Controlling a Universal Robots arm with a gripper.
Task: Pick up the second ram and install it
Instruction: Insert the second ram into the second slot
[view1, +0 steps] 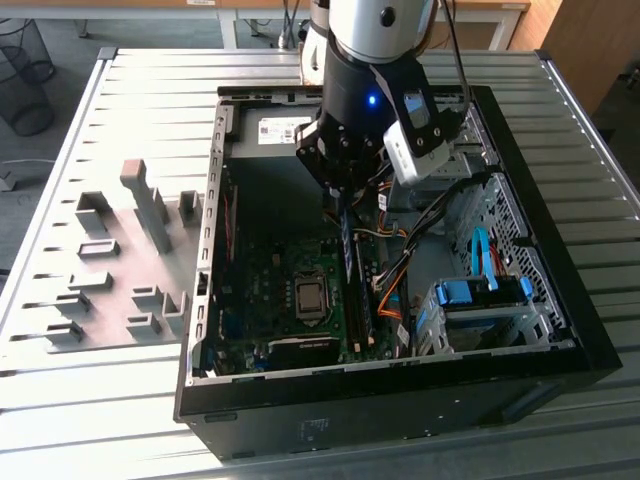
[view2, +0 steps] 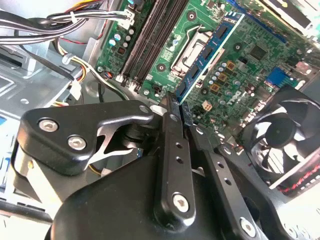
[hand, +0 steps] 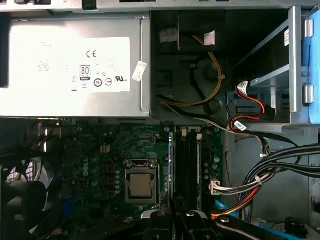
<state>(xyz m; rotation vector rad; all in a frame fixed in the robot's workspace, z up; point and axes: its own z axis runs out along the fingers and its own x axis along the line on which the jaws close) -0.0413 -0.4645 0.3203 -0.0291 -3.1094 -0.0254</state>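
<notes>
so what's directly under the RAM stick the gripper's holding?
The gripper is shut on the second ram, edge-on above the motherboard beside the CPU socket. Green board and the black memory slots show alongside; what lies directly beneath the stick is covered.

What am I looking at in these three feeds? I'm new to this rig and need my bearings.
The exterior view shows one robot arm reaching down into an open computer case lying on a slatted metal table. The other two pictures come from cameras riding near the arm's wrist, looking into the case. The gripper is shut on the second ram, a slim blue memory stick, holding it above the green motherboard near the memory slots. You can also see the grey power supply and a fan.
</notes>
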